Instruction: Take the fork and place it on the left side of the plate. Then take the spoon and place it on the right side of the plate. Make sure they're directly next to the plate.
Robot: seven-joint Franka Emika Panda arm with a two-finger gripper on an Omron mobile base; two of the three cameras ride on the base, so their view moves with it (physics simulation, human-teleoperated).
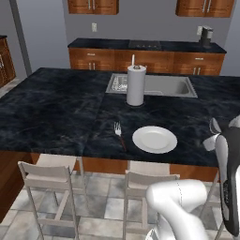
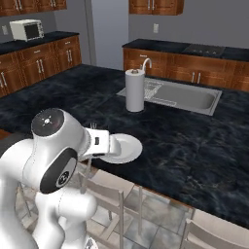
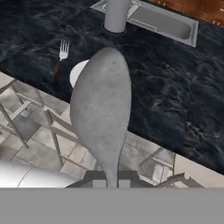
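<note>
Spoon gripped before camera, paper towel roll behind plate

No legible text, labels, brands or nos. on anything in view.

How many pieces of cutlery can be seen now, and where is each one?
2. The dark-handled fork with silver tines lies on the black counter left of the round white plate. The all-silver spoon is held in the shut jaws.
</note>
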